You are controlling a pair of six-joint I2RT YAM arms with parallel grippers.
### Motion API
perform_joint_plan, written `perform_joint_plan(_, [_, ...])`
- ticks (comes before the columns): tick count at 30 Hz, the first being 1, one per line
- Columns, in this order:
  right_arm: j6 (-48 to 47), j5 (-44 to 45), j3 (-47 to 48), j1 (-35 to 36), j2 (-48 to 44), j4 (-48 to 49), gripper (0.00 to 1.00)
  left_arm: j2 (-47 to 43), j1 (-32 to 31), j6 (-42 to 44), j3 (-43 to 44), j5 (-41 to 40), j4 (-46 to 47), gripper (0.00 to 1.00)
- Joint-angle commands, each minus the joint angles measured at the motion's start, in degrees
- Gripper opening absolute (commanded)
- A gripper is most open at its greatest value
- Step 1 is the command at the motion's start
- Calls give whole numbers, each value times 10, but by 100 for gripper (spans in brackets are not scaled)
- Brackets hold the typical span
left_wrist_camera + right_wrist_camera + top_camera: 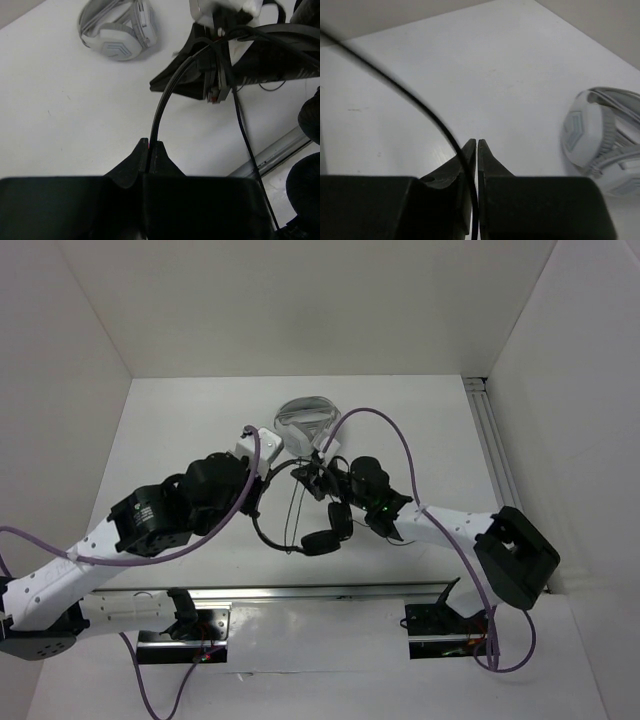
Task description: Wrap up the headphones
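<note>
Black on-ear headphones (pixel 322 542) mid white worktop (pixel 180 430) between both arms, partly masked by them from above; resting or lifted, unclear. Left gripper (pixel 150 145) clamped shut on thin black strand, headband or cable hard to tell. Right gripper (pixel 477 143) nearly closed, pinching thin black cable (pixel 420 107). Bulky white-and-grey headset (pixel 592 135) behind, cut off at right wrist view's edge.

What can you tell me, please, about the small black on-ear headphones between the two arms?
The small black on-ear headphones have a thin, plastic-looking headband, two round ear pads and a thin cable. They are held between the arms over the white table: the left gripper is shut on the headband, the right gripper on the cable. Whether the pads touch it is unclear.
</note>
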Motion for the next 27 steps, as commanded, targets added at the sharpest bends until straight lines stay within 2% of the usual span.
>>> perform_joint_plan(1, [75,-77,-10,0,39,143,14,-14,-3,-25,45,-48,52,0])
perform_joint_plan(6, [127,-132,-21,0,92,228,23,-1,-3,-45,82,-91,38,0])
perform_joint_plan(13, [160,-144,-42,5,139,282,23,48,-3,-107,158,-207,-1,0])
perform_joint_plan(17, [186,-161,-63,5,161,328,17,83,9,-127,196,-255,-7,0])
perform_joint_plan(24, [210,-167,-118,11,173,376,17,140,89,-90,252,-190,13,0])
perform_joint_plan(27, [210,-167,-148,18,168,386,9,164,146,-74,270,-152,26,0])
